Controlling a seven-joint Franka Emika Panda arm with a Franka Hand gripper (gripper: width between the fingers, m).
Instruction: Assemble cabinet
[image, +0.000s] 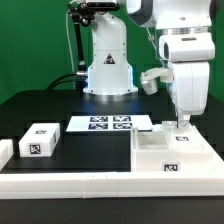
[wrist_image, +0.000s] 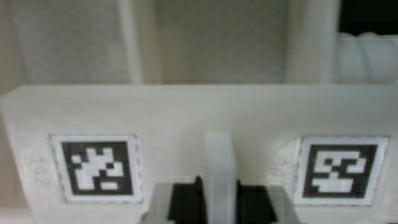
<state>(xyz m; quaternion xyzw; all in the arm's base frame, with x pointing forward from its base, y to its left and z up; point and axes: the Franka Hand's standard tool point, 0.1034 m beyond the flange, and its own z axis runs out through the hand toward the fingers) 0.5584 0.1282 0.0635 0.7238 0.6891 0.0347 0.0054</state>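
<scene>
Clamping a thin wall of the large white plastic cabinet box (image: 198, 158), the gripper (wrist_image: 215, 205) stands nearly closed; a shallow pinch could slip, tilting the box.

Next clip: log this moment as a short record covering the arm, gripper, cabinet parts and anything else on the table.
arm: reaching down on the exterior view's right
gripper: gripper lowered onto the cabinet box; in the wrist view its fingers straddle a thin white upright edge; nearly shut on it
loose part: small tagged drawer block, on the table at the exterior view's left, apart from the box
marker board: marker board, flat at mid-table
border rail: border rail, along the near edge
</scene>
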